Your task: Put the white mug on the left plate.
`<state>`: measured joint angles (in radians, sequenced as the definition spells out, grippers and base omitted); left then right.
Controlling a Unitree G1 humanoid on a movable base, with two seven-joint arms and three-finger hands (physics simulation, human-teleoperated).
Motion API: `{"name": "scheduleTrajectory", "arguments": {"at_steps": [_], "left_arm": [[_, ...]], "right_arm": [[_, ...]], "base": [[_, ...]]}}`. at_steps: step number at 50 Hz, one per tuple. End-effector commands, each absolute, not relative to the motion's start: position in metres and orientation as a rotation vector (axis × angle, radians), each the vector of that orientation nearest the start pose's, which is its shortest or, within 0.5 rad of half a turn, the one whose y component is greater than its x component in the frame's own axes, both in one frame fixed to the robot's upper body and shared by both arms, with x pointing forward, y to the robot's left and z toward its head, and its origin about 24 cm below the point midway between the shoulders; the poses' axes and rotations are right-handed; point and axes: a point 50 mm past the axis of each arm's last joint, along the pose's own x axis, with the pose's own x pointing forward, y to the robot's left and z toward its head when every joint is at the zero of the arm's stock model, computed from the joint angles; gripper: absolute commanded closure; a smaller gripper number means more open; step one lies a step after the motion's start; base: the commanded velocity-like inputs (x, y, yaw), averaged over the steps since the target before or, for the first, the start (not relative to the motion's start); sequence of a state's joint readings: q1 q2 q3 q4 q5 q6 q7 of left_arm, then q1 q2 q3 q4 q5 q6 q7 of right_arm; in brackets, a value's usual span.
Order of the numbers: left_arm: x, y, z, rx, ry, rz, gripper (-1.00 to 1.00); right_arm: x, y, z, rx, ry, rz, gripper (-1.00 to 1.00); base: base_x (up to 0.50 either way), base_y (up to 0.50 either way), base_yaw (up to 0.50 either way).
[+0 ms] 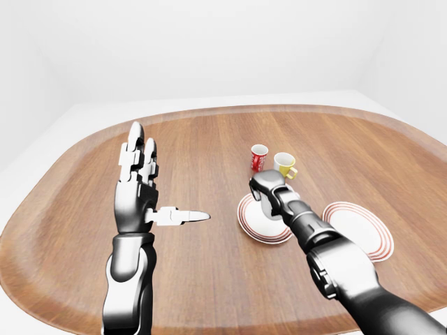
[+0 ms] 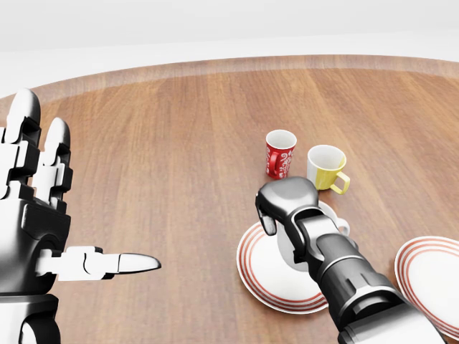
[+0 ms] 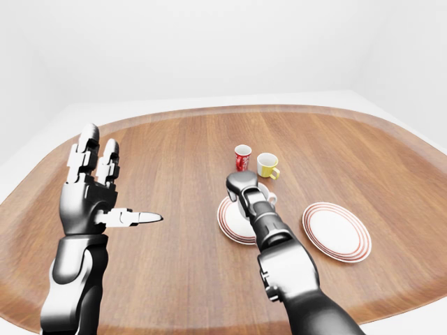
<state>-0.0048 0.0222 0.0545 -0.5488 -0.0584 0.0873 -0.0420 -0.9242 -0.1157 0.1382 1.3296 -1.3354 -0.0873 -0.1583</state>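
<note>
Mug (image 2: 331, 215), white, pinched in right robot hand (image 2: 285, 202) over left plate (image 2: 269, 276); lower upright onto plate centre, then release gently.

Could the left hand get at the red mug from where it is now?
Probably yes. The left hand is raised, open and empty well to the left, with only bare table between it and the red mug. The right hand sits below the mug, not across that path.
</note>
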Motion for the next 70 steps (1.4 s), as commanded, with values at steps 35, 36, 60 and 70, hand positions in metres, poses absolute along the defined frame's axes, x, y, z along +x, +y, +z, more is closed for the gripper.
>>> {"name": "scheduleTrajectory", "arguments": {"at_steps": [35, 36, 60, 70], "left_arm": [[0.227, 0.159, 0.160, -0.011, -0.475, -0.013, -0.99], [0.227, 0.159, 0.160, -0.011, -0.475, -0.013, -0.99], [0.227, 0.159, 0.161, -0.011, -0.478, -0.014, -0.99], [0.227, 0.159, 0.160, -0.011, -0.475, -0.013, -1.00]], "right_arm": [[0.368, -0.118, 0.023, -1.634, 0.058, 0.384, 1.00], [0.368, -0.118, 0.022, -1.635, 0.057, 0.385, 1.00], [0.364, -0.116, 0.016, -1.635, 0.063, 0.399, 1.00], [0.362, -0.116, 0.013, -1.635, 0.065, 0.404, 1.00]], "base": [[0.00, 0.00, 0.00], [0.00, 0.00, 0.00], [0.00, 0.00, 0.00], [0.00, 0.00, 0.00]]}}
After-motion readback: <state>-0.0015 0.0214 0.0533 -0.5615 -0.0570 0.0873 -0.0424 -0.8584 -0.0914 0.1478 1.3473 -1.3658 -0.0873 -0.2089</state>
